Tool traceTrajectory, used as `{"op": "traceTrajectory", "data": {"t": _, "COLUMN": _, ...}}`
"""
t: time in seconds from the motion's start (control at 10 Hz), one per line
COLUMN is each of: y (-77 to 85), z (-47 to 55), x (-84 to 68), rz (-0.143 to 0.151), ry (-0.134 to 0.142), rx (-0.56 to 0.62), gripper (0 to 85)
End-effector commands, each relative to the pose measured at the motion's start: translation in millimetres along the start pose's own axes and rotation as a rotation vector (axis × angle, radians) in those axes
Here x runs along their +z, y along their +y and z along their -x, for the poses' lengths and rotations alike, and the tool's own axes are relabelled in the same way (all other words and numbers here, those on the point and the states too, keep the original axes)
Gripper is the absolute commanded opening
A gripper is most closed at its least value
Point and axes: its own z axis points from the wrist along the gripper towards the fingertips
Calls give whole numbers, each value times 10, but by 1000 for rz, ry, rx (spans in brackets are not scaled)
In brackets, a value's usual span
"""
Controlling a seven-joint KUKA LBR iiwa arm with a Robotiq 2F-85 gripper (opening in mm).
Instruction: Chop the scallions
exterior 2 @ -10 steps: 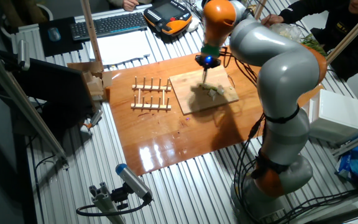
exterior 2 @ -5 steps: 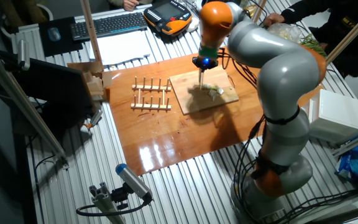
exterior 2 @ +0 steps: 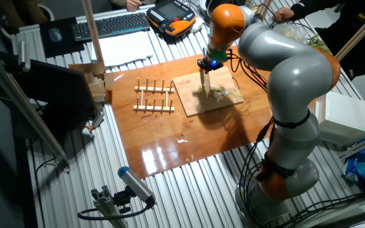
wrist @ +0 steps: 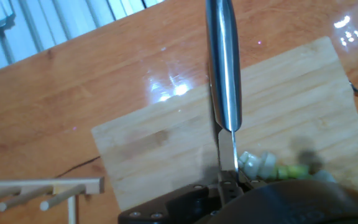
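So the fixed view sits high up off the near-left side of the table (exterior 2: 170,158) and looks down across it at an angle, far enough back to catch the whole arm (exterior 2: 284,82), the wooden rack (exterior 2: 155,96), and the keyboard (exterior 2: 113,24) at the far edge. The hand view rides on the arm's wrist and looks straight down along a knife blade (wrist: 222,68), well above the surface. Both views share the cutting board (exterior 2: 195,98) (wrist: 160,149), the brown tabletop around it, and the rack, which only pokes into the hand view's bottom-left corner (wrist: 36,190).
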Motion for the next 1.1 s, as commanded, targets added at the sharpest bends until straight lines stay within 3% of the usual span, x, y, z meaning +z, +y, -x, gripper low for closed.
{"op": "traceTrajectory", "data": {"t": 0.0, "y": 0, "z": 0, "x": 0, "rz": 3, "ry": -2, "rx": 11, "gripper": 0}}
{"op": "traceTrajectory", "data": {"t": 0.3, "y": 298, "z": -14, "x": -126, "rz": 11, "ry": 23, "rx": 43, "gripper": 0}}
{"op": "traceTrajectory", "data": {"t": 0.6, "y": 697, "z": -57, "x": -173, "rz": -5, "ry": 19, "rx": 104, "gripper": 0}}
{"op": "traceTrajectory", "data": {"t": 1.0, "y": 1232, "z": -227, "x": -254, "rz": -15, "ry": 34, "rx": 202, "gripper": 0}}
